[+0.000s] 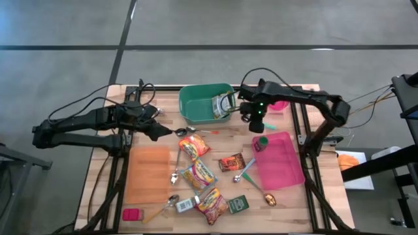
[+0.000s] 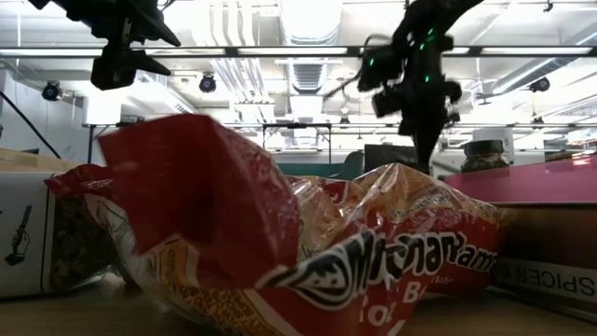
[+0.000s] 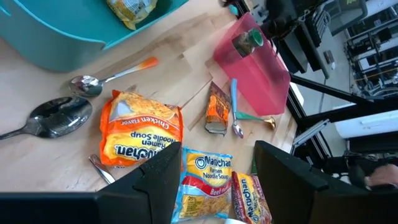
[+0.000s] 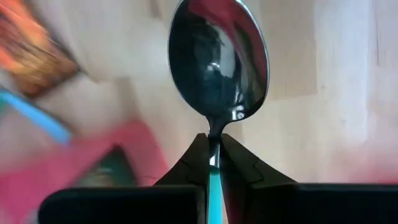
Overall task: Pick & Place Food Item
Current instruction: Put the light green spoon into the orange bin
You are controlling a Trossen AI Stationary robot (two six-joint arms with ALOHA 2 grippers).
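High view: the right gripper point(image 1: 255, 122) hangs over the table between the green bin point(image 1: 193, 98) and the pink tray point(image 1: 287, 163), pointing down. What it carries is too small to make out here. The left gripper point(image 1: 161, 132) waits over the left half of the table, near a spoon lying beside the bin. Ramen packets point(image 1: 194, 146) lie scattered mid-table, one more packet already inside the bin. A small jar point(image 1: 262, 141) stands on the tray's far left corner.

Low view: a ramen packet point(image 2: 308, 252) fills the foreground; the right gripper point(image 2: 424, 140) hangs well above the table, clear of everything.

Left wrist view: the left fingers point(image 3: 163, 177) stand apart with nothing between them, over the chicken noodle packet point(image 3: 140, 134).

Right wrist view: the right fingers point(image 4: 198, 163) are pinched tight on the blue handle of a spoon point(image 4: 219, 59), gripped just below the bowl, bowl outward.

Judgement: the item in hand is a utensil, not food; the food items remain on the table. To carry well, keep the pinch firm, since the grip is narrow and the spoon could pivot. Travel high enough to clear the jar and the bin wall, lower before releasing
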